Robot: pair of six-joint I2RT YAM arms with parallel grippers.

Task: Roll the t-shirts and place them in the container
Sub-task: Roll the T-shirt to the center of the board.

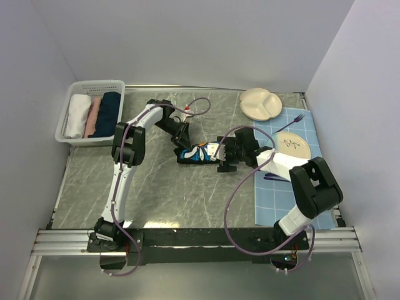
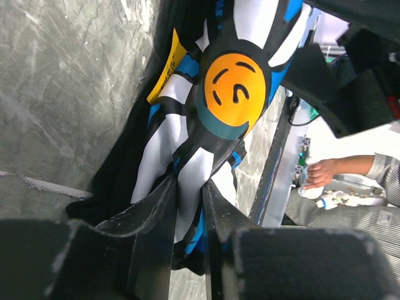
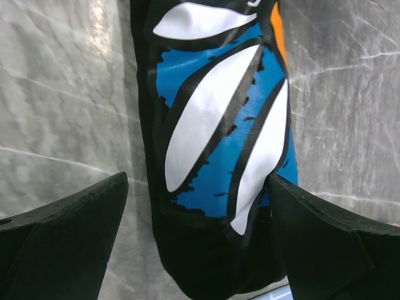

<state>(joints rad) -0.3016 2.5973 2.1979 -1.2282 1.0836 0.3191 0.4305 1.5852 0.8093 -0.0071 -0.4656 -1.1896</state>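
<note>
The black t-shirt (image 1: pixel 195 154) lies rolled up in the middle of the table, its white, blue and orange flower print facing out. In the left wrist view its orange smiley face (image 2: pixel 234 87) and yellow tag (image 2: pixel 165 65) show. My left gripper (image 1: pixel 185 142) is shut on a fold of the shirt, with cloth pinched between the fingers (image 2: pixel 189 184). My right gripper (image 1: pixel 220 156) is open and straddles the roll's other end (image 3: pixel 219 125); one finger (image 3: pixel 300 219) touches the cloth. White (image 1: pixel 78 115), pink (image 1: pixel 94 117) and navy (image 1: pixel 108 114) rolled shirts lie in the basket.
A white basket (image 1: pixel 94 84) stands at the back left. A cream divided plate (image 1: pixel 261 103) is at the back right. A light-blue gridded mat (image 1: pixel 275 200) on the right bears a plate (image 1: pixel 292 145) and a fork (image 1: pixel 290 122). A person's hand (image 2: pixel 322 172) shows beyond the table.
</note>
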